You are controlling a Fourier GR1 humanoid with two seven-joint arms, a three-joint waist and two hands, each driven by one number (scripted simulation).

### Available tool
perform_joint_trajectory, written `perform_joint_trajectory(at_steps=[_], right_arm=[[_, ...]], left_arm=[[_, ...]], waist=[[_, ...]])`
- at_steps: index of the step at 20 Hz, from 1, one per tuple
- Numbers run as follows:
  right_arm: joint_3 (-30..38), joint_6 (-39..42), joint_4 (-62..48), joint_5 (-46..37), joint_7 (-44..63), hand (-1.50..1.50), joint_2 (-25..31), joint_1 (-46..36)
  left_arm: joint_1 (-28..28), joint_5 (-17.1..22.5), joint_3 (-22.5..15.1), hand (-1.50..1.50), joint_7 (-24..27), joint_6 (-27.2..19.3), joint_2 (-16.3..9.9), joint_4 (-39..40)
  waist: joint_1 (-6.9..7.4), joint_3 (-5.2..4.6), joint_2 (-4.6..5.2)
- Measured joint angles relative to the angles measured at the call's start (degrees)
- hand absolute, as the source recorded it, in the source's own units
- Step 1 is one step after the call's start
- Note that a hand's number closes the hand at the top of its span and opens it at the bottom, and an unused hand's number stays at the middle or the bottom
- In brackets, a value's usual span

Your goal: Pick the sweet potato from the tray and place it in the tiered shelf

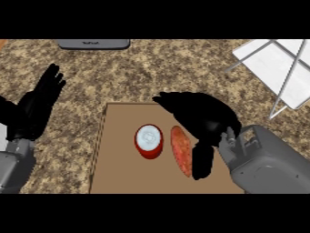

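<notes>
An orange sweet potato point(181, 150) lies lengthwise on the brown tray point(120, 154), right of the tray's middle. My right hand point(197, 116) hovers over it, its curled fingers above the far end and the thumb reaching down along the potato's right side; whether it touches is hidden. My left hand point(40, 104) rests open at the left, fingers up, off the tray. The white tiered shelf point(285, 68) with grey metal legs stands at the upper right of the counter.
A red and white round object point(149, 141) sits on the tray just left of the sweet potato. A grey appliance point(93, 44) lies at the counter's far edge. Speckled counter lies between the tray and the shelf.
</notes>
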State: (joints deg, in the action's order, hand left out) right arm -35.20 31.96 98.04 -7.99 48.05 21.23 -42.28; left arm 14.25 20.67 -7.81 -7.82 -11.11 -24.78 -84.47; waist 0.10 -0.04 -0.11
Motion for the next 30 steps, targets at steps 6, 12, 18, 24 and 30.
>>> perform_joint_trajectory(at_steps=[6, 12, 18, 24, 30], right_arm=[[-1.87, 2.30, 3.00, -4.04, 0.98, -1.50, 0.92, 3.62], [-4.04, 3.23, 2.47, -9.68, 1.57, -1.50, -2.06, 6.19], [-3.90, 5.15, 2.18, -14.46, -0.12, -1.50, -3.20, 10.21], [-3.10, 5.89, 0.75, -20.60, -2.15, -1.50, -6.41, 13.79], [-1.63, 5.75, -2.97, -26.59, -6.51, -1.50, -8.95, 15.45]], left_arm=[[0.52, -0.81, 1.46, 0.00, -1.79, 0.43, 0.38, -0.67], [1.05, -2.51, 2.21, 0.00, -2.43, 0.73, 1.88, -0.46], [-0.69, -3.87, 3.58, 0.00, -2.21, 2.15, 2.71, -1.51], [-1.29, -4.83, 5.52, 0.00, -1.69, 4.70, 3.98, -0.65], [-0.76, -7.28, 6.08, 0.00, -2.94, 4.58, 6.24, -1.39]], waist=[[-0.16, 0.02, -0.01], [-0.07, 0.03, 0.02], [-0.04, 0.03, 0.05], [-0.02, 0.04, 0.09], [0.04, 0.04, 0.09]])
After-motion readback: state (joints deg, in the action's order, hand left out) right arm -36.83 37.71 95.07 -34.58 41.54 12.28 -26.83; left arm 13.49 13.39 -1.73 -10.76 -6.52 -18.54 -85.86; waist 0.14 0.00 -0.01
